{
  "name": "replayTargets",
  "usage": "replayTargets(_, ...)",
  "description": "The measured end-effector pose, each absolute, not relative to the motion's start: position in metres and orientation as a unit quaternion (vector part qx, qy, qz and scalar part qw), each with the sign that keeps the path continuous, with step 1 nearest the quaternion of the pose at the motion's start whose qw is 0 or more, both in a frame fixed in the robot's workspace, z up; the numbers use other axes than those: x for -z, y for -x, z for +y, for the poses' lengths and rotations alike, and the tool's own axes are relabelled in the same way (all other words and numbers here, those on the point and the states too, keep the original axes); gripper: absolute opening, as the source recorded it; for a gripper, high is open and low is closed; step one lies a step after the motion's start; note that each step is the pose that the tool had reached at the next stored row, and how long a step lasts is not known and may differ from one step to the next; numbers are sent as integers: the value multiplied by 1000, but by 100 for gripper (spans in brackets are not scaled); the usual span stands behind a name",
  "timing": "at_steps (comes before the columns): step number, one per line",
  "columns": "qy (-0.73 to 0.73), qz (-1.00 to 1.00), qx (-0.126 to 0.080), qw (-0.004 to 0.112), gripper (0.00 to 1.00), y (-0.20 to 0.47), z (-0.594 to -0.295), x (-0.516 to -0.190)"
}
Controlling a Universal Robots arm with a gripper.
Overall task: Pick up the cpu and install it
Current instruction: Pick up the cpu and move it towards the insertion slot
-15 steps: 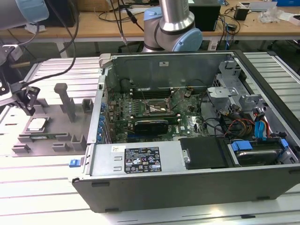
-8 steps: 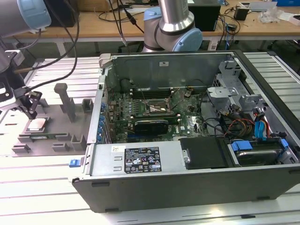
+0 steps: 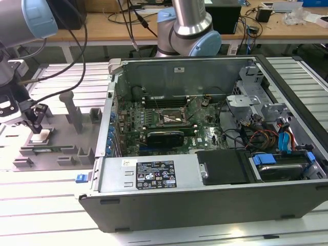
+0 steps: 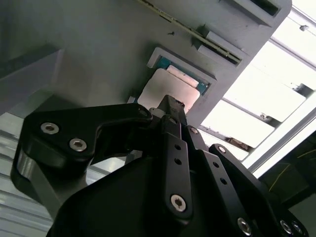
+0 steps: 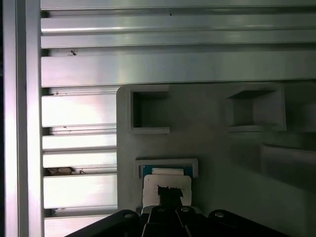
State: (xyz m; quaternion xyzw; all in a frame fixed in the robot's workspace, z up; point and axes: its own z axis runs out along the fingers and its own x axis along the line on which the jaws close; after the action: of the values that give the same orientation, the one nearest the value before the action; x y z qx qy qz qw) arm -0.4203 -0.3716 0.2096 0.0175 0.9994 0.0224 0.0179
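Observation:
The cpu [image 3: 41, 136] is a small pale square chip lying in a recess of the grey fixture plate [image 3: 66, 134] at the exterior view's left. My gripper [image 3: 36, 125] hangs straight over it, almost touching or touching its top. In both wrist views the black fingers meet in one tip. In the second wrist view the gripper [image 4: 168, 105] sits at the edge of the cpu [image 4: 164, 89]. In the first wrist view the gripper [image 5: 168, 193] covers the near part of the cpu [image 5: 167, 178]. The motherboard socket [image 3: 173, 119] lies open inside the computer case [image 3: 154, 174].
The fixture plate carries upright grey posts [image 3: 70, 110] and a long thin stick [image 3: 47, 149] standing on edge near the cpu. The open case stands to the exterior view's right with high metal walls, cables and drive bays [image 3: 277, 164]. A second arm's base [image 3: 187, 31] rises behind the case.

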Motion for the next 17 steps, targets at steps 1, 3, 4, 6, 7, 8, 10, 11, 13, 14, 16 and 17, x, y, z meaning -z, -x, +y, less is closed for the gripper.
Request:
replayTargets(1,-15,999,-22,18,11,420,-372,-208)
replayTargets(3,-10,1000,-22,18,11,420,-373,-204)
replayTargets(4,-9,1000,-23,18,11,420,-373,-203)
replayTargets(6,-9,1000,-23,18,11,420,-373,-203)
replayTargets(7,-9,1000,-23,18,11,420,-373,-203)
replayTargets(8,-8,1000,-22,18,11,420,-373,-203)
replayTargets(10,-8,1000,-22,18,11,420,-373,-203)
replayTargets(11,-8,1000,-22,18,11,420,-373,-203)
replayTargets(13,-8,1000,-22,18,11,420,-373,-203)
replayTargets(14,-8,1000,-22,18,11,420,-373,-203)
replayTargets(16,-8,1000,-22,18,24,420,-373,-203)
replayTargets(17,-8,1000,-22,18,24,420,-373,-203)
